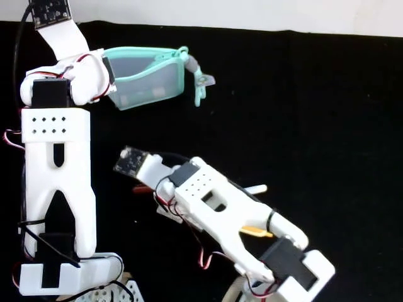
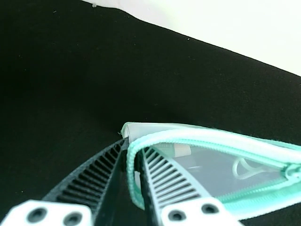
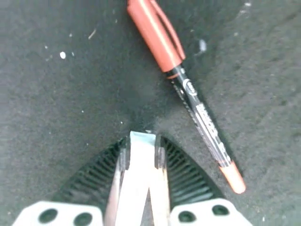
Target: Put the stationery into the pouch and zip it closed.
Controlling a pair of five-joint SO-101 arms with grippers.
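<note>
The pouch [image 1: 150, 78] is held near the far left corner of the table [image 1: 315, 126]. It is a soft case with translucent, frosted sides and mint-green trim. Its zipped rim gapes open, with the slider and pull tab [image 1: 199, 80] hanging off the end away from the arm. Through the clear wall in the left wrist view a small white label and a pale loop show, but I cannot tell whether any stationery lies inside.

The left gripper [image 2: 134, 143] has its ribbed black fingers pinched tight on the pouch's mint rim at one end.

The right gripper [image 3: 141, 141] sits low over the black, slightly fuzzy cloth near the middle of the table. Its fingers are nearly closed, clamping a thin, flat, pale strip [image 3: 140, 160].

Just beside it, apart from the fingers, lies a slim pen [image 3: 186, 92] with a black barrel, glossy red cap and red tail.
</note>
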